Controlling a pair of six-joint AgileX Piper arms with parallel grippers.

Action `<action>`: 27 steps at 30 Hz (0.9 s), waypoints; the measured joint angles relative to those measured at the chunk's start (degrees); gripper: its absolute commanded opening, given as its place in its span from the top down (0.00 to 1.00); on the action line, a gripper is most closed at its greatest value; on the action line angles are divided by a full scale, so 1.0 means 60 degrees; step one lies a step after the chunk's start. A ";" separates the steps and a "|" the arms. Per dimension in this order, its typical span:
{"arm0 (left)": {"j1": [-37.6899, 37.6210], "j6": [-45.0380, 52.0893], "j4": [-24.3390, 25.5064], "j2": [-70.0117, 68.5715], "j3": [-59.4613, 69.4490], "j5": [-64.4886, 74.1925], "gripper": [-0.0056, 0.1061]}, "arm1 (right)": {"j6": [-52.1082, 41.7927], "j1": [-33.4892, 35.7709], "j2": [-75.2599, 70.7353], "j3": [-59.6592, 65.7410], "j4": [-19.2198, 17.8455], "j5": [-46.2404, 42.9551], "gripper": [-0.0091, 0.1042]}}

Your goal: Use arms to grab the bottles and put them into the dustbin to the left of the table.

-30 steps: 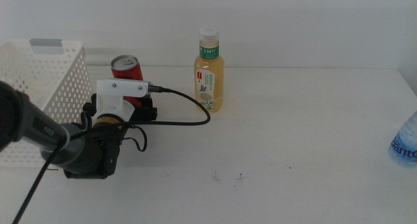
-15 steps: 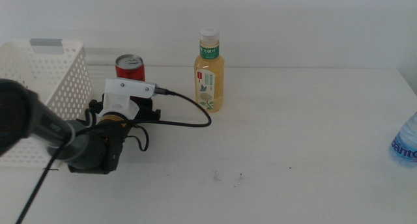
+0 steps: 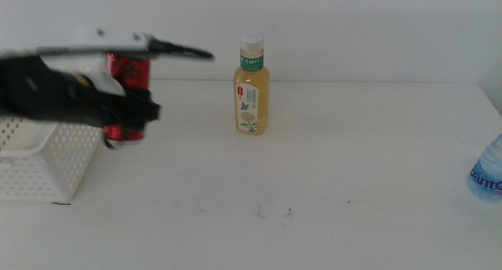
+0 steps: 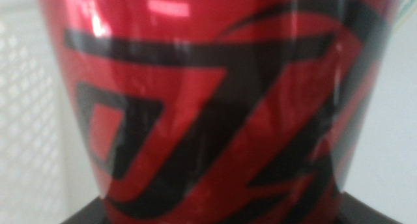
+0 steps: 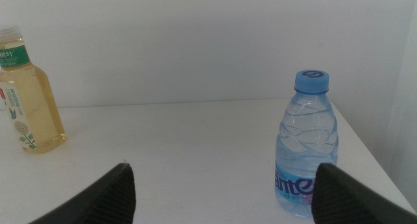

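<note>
White surface [image 3: 353, 160] spans the frame, few dark specks near the front, plain white wall behind. Dustbin [image 3: 35, 164] sits at the surface's left edge, partly hidden by the left arm. Left gripper [image 3: 129, 113] is raised beside the dustbin's right wall, motion-blurred, jaws closed on the red can [image 3: 125, 97]; the can is off the surface and fills the left wrist view [image 4: 208, 100], perforated bin wall visible behind it. Yellow-drink bottle [image 3: 252, 85] stands upright mid-surface near the back, well apart from the can, nothing between them. Water bottle [image 5: 307, 146] stands upright at the far right edge. Right gripper [image 5: 221, 191] waits raised near it, jaws wide apart, holding nothing.
</note>
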 measured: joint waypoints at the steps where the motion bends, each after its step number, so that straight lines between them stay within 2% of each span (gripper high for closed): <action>1: 0.0250 0.0126 0.0000 -0.0051 -0.0447 0.0956 0.96 | 0.0000 0.0000 0.0000 0.0000 0.0000 0.0000 0.15; 5: 0.1124 0.0608 0.0226 -0.0048 -0.2079 0.3713 0.96 | 0.0000 0.0000 0.0000 0.0000 0.0000 0.0000 0.15; 13: 0.3363 0.1018 0.1047 0.0813 -0.5125 0.6808 0.96 | 0.0000 0.0000 0.0000 0.0000 0.0000 0.0000 0.15; 17: 0.4443 0.1457 0.0974 0.1947 -0.6282 0.7378 0.96 | 0.0000 0.0000 0.0000 0.0000 0.0000 0.0000 0.15; 22: 0.4954 0.1749 0.0955 0.3381 -0.6933 0.7588 0.96 | 0.0000 0.0000 0.0000 0.0000 0.0000 0.0000 0.15; 27: 0.4972 0.1798 0.0955 0.4449 -0.6978 0.7342 0.86 | 0.0000 0.0000 0.0000 0.0000 0.0000 0.0000 0.15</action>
